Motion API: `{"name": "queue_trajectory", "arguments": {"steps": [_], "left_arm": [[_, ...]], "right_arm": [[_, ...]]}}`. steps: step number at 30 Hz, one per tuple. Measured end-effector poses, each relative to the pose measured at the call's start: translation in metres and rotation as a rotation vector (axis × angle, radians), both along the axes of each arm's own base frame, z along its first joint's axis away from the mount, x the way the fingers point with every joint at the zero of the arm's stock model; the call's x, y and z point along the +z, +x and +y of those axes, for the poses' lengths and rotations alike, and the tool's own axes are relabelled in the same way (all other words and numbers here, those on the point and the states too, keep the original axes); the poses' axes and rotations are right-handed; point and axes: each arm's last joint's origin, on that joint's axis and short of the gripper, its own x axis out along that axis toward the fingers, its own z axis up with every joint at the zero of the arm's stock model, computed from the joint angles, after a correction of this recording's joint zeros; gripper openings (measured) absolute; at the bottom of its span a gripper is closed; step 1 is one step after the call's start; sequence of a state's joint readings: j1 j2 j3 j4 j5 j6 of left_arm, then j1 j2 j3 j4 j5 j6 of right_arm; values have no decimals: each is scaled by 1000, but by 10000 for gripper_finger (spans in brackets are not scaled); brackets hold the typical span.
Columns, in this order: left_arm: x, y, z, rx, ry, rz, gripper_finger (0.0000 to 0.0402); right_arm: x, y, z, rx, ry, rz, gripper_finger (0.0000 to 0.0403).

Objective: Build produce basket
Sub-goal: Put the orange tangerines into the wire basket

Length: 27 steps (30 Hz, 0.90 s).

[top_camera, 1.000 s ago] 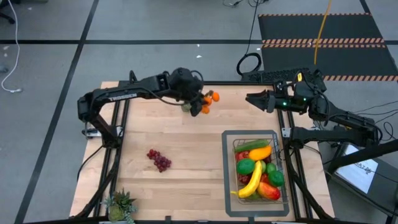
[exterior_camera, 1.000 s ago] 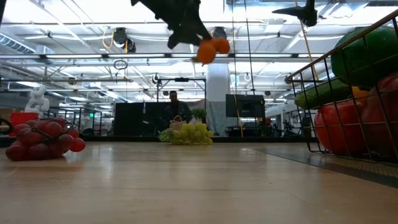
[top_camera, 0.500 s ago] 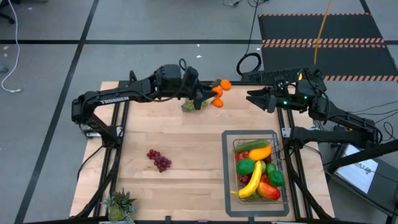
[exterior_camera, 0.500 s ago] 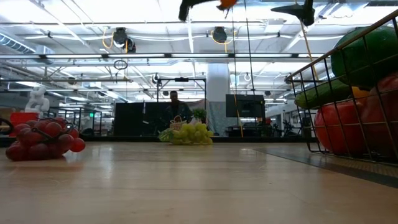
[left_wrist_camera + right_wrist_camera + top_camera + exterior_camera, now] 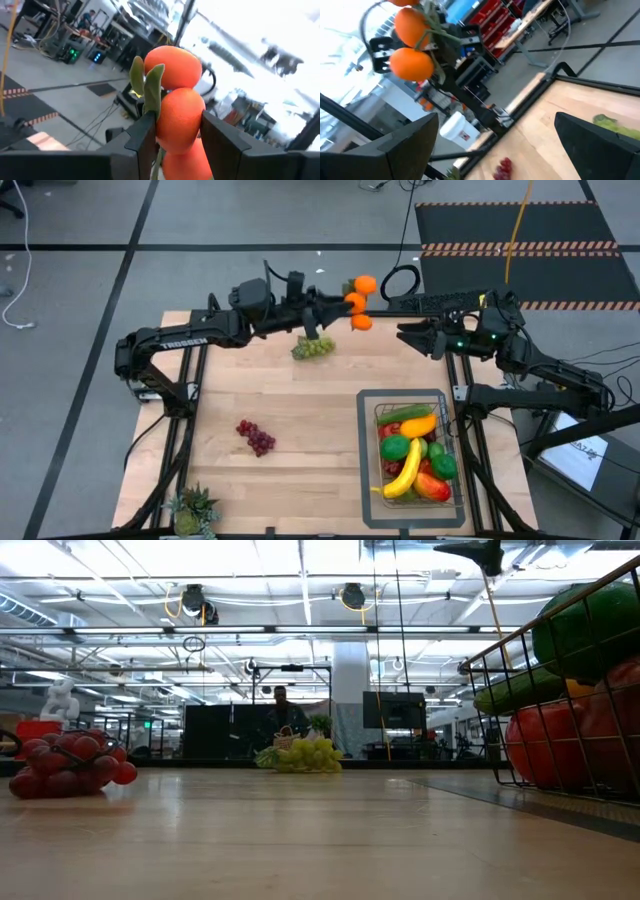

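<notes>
A cluster of three oranges (image 5: 358, 302) with green leaves is up in the air beyond the table's far edge, held by my left gripper (image 5: 338, 307), which is shut on it. In the left wrist view the oranges (image 5: 177, 95) fill the middle. My right gripper (image 5: 406, 337) hovers open just to the right of them, its fingers pointing at the cluster (image 5: 412, 47). The wire basket (image 5: 440, 465) stands on a grey tray at the near right, holding banana, mango, cucumber and other fruit. Green grapes (image 5: 313, 348) and red grapes (image 5: 257, 437) lie on the table. My left gripper (image 5: 178, 131) pinches the middle orange (image 5: 182, 112) of the cluster between its two fingers (image 5: 142, 137). The fingers come roughly level from the table's left. The cluster is lifted clear, with one orange (image 5: 172, 67) on the far side of the fingers and one on the near side.
A spiky potted plant (image 5: 192, 510) stands at the near left corner. The grey tray (image 5: 366, 470) lies under the basket. The low view shows green grapes (image 5: 305, 755), red grapes (image 5: 65, 765) and the basket wall (image 5: 520, 710), with bare wood between. A person shows far behind.
My left gripper has risen and swung toward the far right, carrying the oranges up out of the low view and closer to my right gripper. The green grapes it stood over now show on the table. My right arm has kept still.
</notes>
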<state>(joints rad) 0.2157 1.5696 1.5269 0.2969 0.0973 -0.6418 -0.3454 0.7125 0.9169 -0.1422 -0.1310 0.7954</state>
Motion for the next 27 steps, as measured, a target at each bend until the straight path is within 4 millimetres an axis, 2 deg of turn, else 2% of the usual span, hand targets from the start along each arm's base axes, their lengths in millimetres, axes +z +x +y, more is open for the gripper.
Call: {"name": "queue_trajectory", "arguments": {"steps": [5,14,19,27], "left_arm": [[3,-1,2,18,-113,-44,145],[3,-1,4,-50,-375,-83,145],[3,-1,4,-47,-358,-83,145],[4,-2,3,-21,-156,-66,145]], "right_arm": [[2,1,0,-6,25,-23,392],[1,0,-3,-113,86,-40,392],[1,0,-4,-131,133,-54,392],[1,0,-3,-105,179,-64,392]]}}
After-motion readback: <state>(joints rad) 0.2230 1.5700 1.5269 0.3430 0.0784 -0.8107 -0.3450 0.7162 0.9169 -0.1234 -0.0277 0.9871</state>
